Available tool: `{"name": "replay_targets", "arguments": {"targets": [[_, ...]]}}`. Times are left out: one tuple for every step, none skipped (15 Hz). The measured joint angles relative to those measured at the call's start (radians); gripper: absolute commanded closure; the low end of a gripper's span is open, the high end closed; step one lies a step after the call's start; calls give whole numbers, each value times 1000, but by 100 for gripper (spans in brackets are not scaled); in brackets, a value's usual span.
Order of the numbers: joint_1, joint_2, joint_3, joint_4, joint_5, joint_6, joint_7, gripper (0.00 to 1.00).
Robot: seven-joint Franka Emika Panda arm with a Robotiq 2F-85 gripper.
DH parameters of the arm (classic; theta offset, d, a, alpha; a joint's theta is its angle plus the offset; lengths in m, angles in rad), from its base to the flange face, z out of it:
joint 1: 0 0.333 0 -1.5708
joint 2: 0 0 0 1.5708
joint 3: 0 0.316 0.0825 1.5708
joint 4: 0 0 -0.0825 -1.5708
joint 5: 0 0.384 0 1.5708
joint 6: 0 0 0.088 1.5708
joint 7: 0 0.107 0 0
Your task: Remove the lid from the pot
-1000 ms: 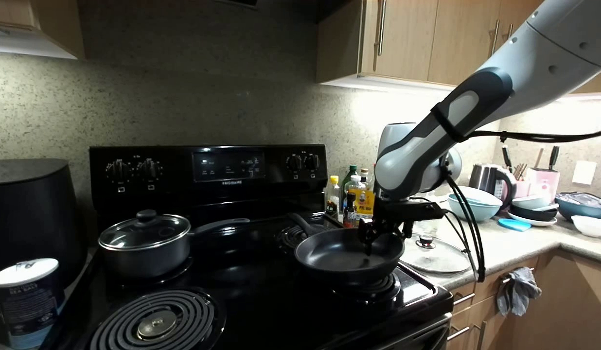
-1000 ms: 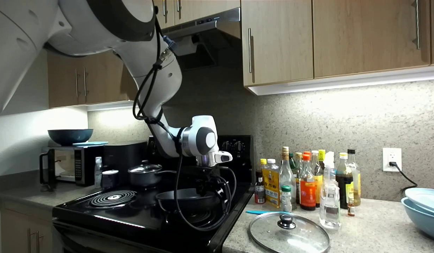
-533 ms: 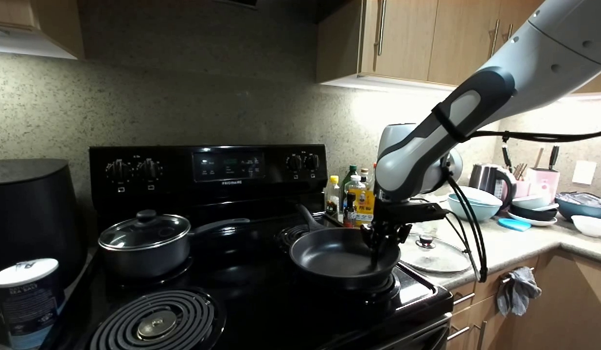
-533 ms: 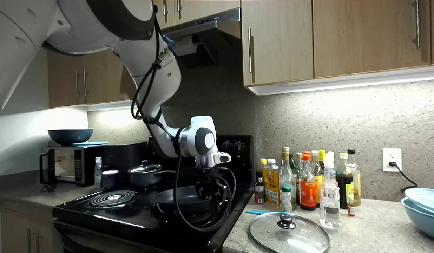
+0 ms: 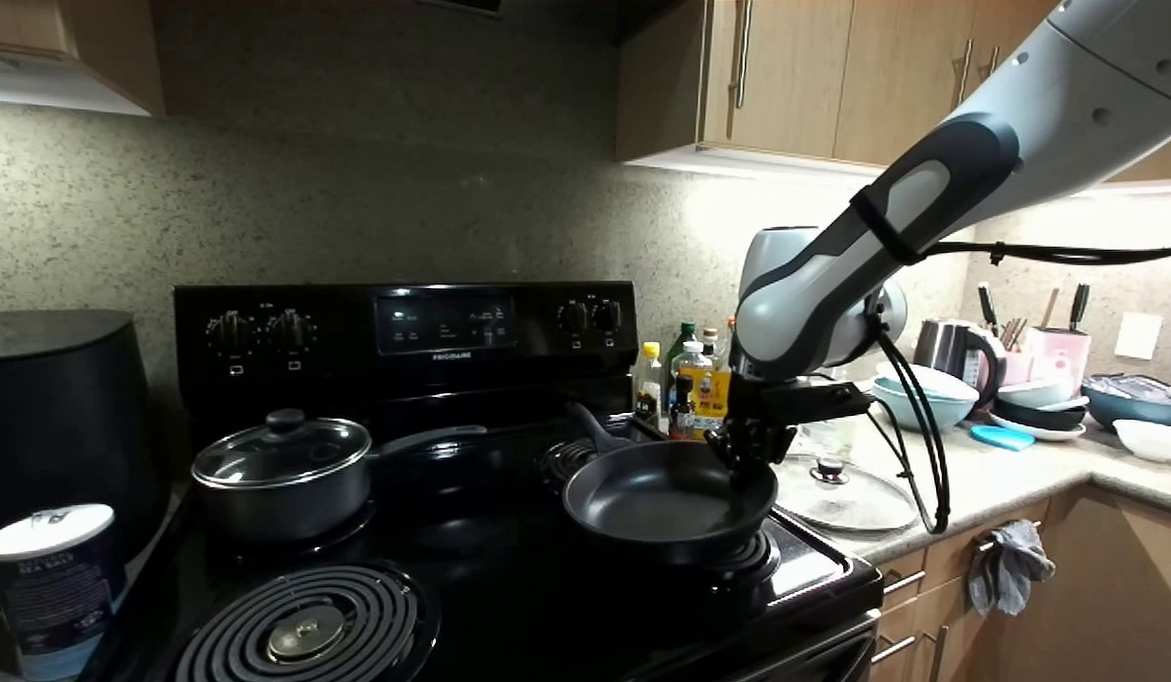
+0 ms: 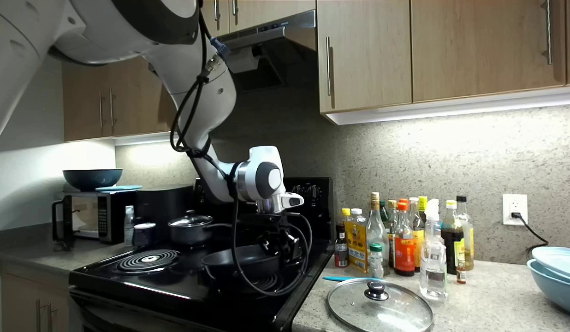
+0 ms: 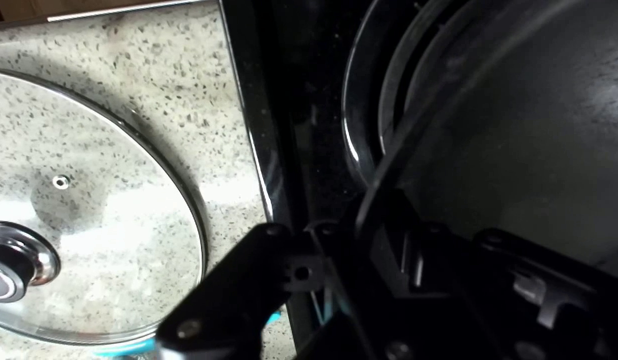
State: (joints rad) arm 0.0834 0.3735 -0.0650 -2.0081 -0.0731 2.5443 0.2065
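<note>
The pot (image 5: 657, 497), a wide dark frying pan with a long handle, rests uncovered over the stove's front right burner. At its rim on the counter side, my gripper (image 7: 364, 220) points down; in the wrist view the rim runs in between its fingers, which are shut on it. The fingertips are dark and partly hidden against the pan. Apart from the pot, the clear glass lid (image 6: 349, 302) with a metal rim and black knob lies flat on the counter beside the stove, knob up. The lid (image 7: 129, 250) fills the left of the wrist view.
A smaller saucepan (image 5: 282, 488) with its own lid stands on a back burner. Several bottles (image 6: 402, 240) line the counter behind the lid, with a clear spray bottle (image 6: 433, 272) close to it. A black cable (image 6: 239, 267) hangs from the arm in front of the pot.
My gripper's jaws have come together on the pot's rim. The pot has slid and turned slightly. The lid has stayed in place.
</note>
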Motion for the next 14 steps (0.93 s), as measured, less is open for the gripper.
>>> {"name": "replay_targets", "arguments": {"targets": [[0, 0, 0, -1, 0, 1, -2, 97], [-1, 0, 0, -1, 0, 2, -2, 97], [-1, -1, 0, -2, 0, 2, -2, 97], [-2, -1, -1, -2, 0, 2, -2, 97], [-3, -1, -1, -2, 0, 1, -2, 97], [-7, -1, -1, -2, 1, -2, -2, 97], [-13, -2, -1, -2, 5, -6, -2, 97], [-19, -2, 0, -4, 14, -9, -2, 97], [-26, -3, 2, -7, 27, -10, -2, 97], [-34, -4, 5, -11, 46, -10, -6, 97], [-44, -4, 10, -13, 71, -10, -17, 87], [-58, -4, 18, -13, 100, -11, -35, 87], [-71, -4, 26, -13, 120, -12, -52, 87], [-79, -4, 30, -13, 125, -13, -57, 87]]}}
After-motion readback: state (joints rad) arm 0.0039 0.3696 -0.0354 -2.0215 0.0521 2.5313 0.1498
